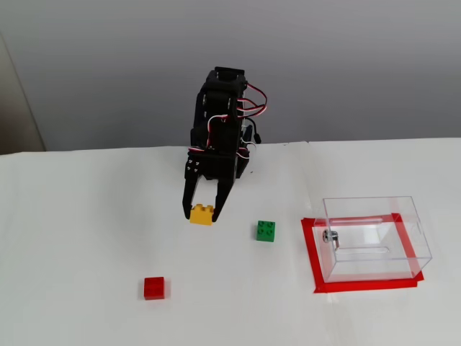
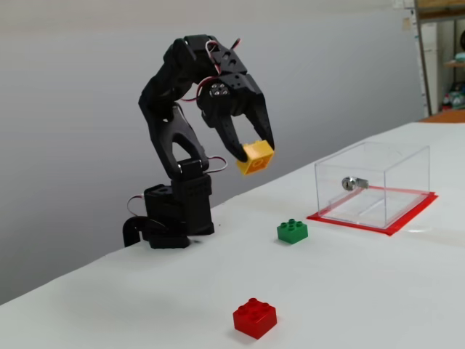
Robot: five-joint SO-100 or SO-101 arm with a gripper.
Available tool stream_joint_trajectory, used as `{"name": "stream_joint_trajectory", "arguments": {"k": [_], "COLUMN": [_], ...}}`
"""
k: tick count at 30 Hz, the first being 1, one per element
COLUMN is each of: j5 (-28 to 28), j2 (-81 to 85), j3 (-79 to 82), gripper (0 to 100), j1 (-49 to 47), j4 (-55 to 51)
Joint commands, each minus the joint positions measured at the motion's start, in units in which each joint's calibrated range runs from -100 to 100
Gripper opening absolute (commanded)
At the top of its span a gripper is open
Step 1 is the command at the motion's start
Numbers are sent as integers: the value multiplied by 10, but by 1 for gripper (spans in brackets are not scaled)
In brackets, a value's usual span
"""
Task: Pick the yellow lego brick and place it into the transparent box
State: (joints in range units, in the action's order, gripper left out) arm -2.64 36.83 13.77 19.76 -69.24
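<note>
The yellow lego brick [image 1: 202, 215] is held between my black gripper's [image 1: 202, 211] two fingers. In a fixed view the yellow brick [image 2: 255, 157] hangs tilted, well above the white table, in the gripper [image 2: 254, 154], which is shut on it. The transparent box [image 1: 374, 238] stands on a red tape rectangle at the right, open at the top, with a small metal fitting [image 1: 330, 236] on its left wall. It also shows in a fixed view [image 2: 374, 185] to the right of the gripper, apart from it.
A green brick [image 1: 266, 231] lies on the table between the gripper and the box, also seen in a fixed view [image 2: 292, 230]. A red brick [image 1: 153, 287] lies nearer the front left, shown too in a fixed view [image 2: 254, 318]. The arm's base [image 2: 171, 218] stands at the back.
</note>
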Motion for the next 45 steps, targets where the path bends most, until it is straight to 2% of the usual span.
{"name": "stream_joint_trajectory", "arguments": {"k": [1,14,24,45], "j5": [-2,-1,1,4], "j2": [11,9,-12,-180], "j3": [-67,-147,-149,-150], "gripper": [9,9,9,9], "j1": [-50,-228,-375,-663], "j4": [-1,0,7,165]}}
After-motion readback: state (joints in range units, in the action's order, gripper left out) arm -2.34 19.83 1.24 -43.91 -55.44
